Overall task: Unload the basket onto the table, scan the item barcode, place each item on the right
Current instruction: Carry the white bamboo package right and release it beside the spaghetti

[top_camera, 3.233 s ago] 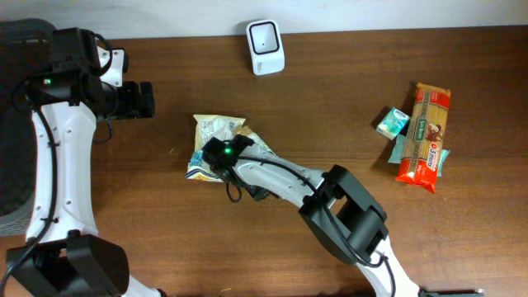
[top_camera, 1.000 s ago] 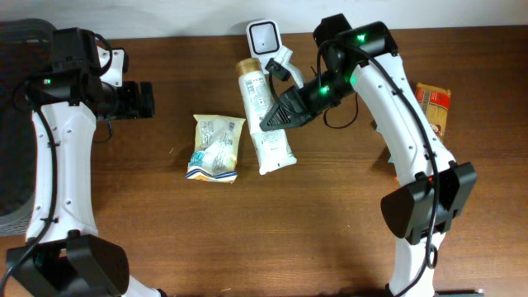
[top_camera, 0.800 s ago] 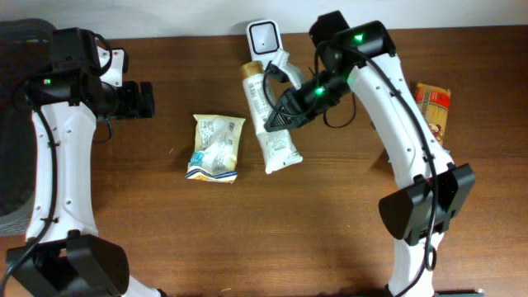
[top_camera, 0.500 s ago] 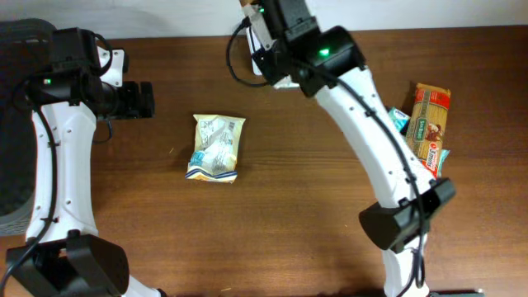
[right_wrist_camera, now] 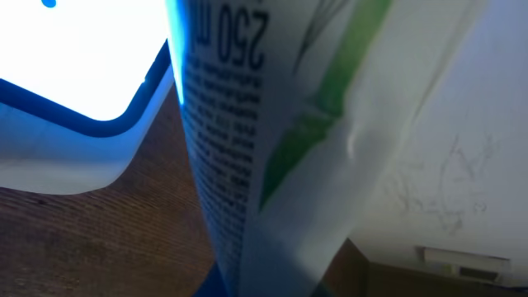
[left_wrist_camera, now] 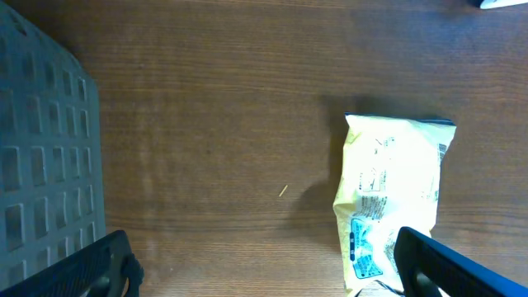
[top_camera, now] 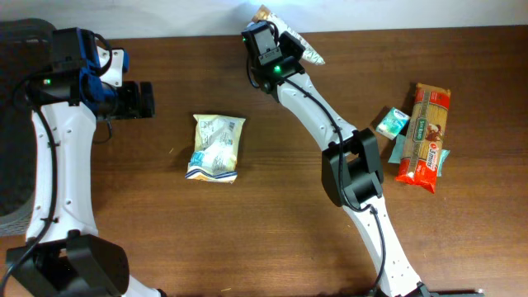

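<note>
Overhead, you saw the right gripper [top_camera: 283, 43] clamped shut on the tube [top_camera: 303, 48] at the far edge of the table [top_camera: 272, 239]. Only your right wrist view showed the tube's printed side just beside the glowing scanner [right_wrist_camera: 66, 74]. Your left gripper [left_wrist_camera: 268, 268] hung wide open, holding nothing, near the snack bag [left_wrist_camera: 392, 198].

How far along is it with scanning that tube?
Done: the tube is off the table, clamped in the right gripper. In hand: its printed side is held close by the glowing scanner. Left: no picture shows a barcode or a finished read, so that is unsettled; afterwards the tube needs putting down. The left gripper hangs open, idle.
</note>
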`<state>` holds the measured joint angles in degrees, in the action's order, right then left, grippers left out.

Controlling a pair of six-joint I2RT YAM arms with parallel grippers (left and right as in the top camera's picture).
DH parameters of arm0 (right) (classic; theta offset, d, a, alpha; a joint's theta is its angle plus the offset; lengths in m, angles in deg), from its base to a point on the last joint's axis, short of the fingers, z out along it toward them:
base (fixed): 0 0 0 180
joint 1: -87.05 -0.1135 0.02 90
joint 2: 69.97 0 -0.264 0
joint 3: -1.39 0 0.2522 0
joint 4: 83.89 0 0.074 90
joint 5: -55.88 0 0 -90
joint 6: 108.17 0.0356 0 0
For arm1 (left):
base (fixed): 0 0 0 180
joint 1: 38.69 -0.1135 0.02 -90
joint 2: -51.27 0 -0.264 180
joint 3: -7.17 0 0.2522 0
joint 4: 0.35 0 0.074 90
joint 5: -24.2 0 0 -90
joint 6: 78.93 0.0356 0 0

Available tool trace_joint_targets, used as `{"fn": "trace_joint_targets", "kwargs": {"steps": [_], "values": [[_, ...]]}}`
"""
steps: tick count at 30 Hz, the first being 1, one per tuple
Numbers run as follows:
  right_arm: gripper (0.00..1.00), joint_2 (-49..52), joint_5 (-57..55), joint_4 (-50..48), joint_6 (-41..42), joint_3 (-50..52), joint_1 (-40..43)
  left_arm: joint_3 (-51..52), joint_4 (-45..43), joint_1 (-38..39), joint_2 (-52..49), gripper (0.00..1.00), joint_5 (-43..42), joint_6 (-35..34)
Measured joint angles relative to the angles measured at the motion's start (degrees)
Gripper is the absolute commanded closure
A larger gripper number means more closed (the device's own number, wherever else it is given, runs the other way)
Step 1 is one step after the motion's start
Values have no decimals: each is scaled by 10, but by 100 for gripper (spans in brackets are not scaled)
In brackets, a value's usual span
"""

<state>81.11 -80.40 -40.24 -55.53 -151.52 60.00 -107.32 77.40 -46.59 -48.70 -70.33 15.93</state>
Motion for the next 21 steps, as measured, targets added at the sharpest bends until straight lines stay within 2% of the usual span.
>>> {"fn": "trace_joint_targets", "kwargs": {"steps": [13, 18, 21], "values": [[96, 0, 5, 12, -3, 0, -6, 0, 0, 0, 0, 1, 0, 0], [96, -37, 152, 169, 66, 6, -10, 0, 0, 0, 0, 1, 0, 0], [96, -150, 269, 281, 153, 6, -10, 0, 1, 0, 0, 1, 0, 0]]}}
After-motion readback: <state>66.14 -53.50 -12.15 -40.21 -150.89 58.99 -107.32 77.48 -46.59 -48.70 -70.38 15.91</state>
